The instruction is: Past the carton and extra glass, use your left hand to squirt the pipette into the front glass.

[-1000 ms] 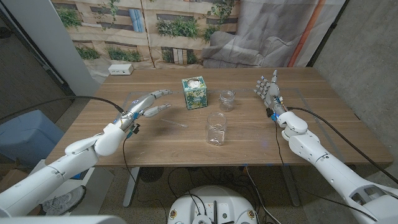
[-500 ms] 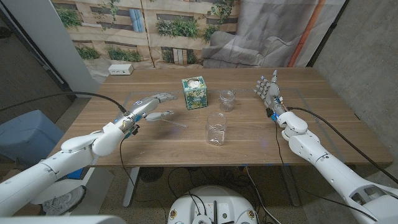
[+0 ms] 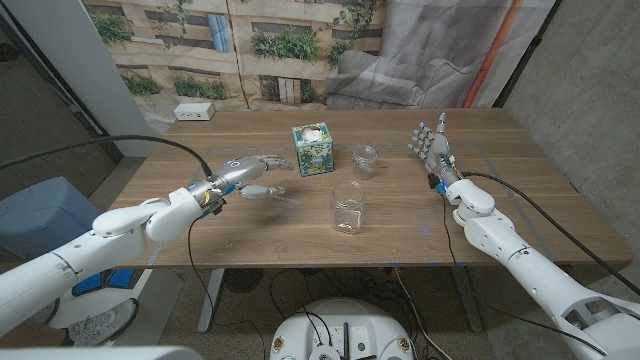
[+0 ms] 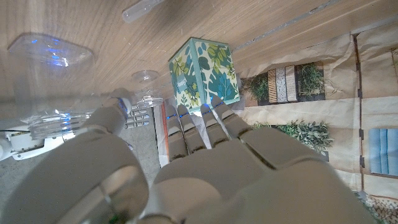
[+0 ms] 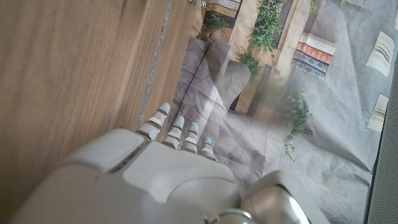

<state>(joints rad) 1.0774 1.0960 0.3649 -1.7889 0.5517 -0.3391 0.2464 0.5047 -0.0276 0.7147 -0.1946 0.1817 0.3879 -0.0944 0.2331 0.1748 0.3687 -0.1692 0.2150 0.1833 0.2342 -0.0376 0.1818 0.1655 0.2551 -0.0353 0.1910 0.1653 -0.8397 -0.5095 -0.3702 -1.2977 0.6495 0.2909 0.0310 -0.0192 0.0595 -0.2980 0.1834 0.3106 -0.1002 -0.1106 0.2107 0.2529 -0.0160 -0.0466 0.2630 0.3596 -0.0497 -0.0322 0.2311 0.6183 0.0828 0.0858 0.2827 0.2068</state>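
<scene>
A clear pipette (image 3: 283, 200) (image 4: 140, 9) lies on the wooden table (image 3: 250, 230), left of the front glass (image 3: 348, 207) (image 4: 48, 56). My left hand (image 3: 248, 175) (image 4: 186, 168) hovers just behind and left of the pipette, fingers spread, holding nothing. The leaf-patterned carton (image 3: 312, 149) (image 4: 203, 74) stands behind the hand's fingertips. The extra glass (image 3: 366, 161) (image 4: 144, 79) is a small jar to the right of the carton. At the table's right side my right hand (image 3: 432, 148) (image 5: 161, 174) is held level, fingers pointing to the back, and empty.
A white box (image 3: 194, 111) lies at the back left corner of the table. A printed backdrop (image 3: 300, 50) hangs behind the far edge. Bare wood (image 3: 400, 215) stretches between the front glass and my right arm.
My left hand has travelled a little to the right, still beside the pipette. The right hand, carton and glasses have stayed put.
</scene>
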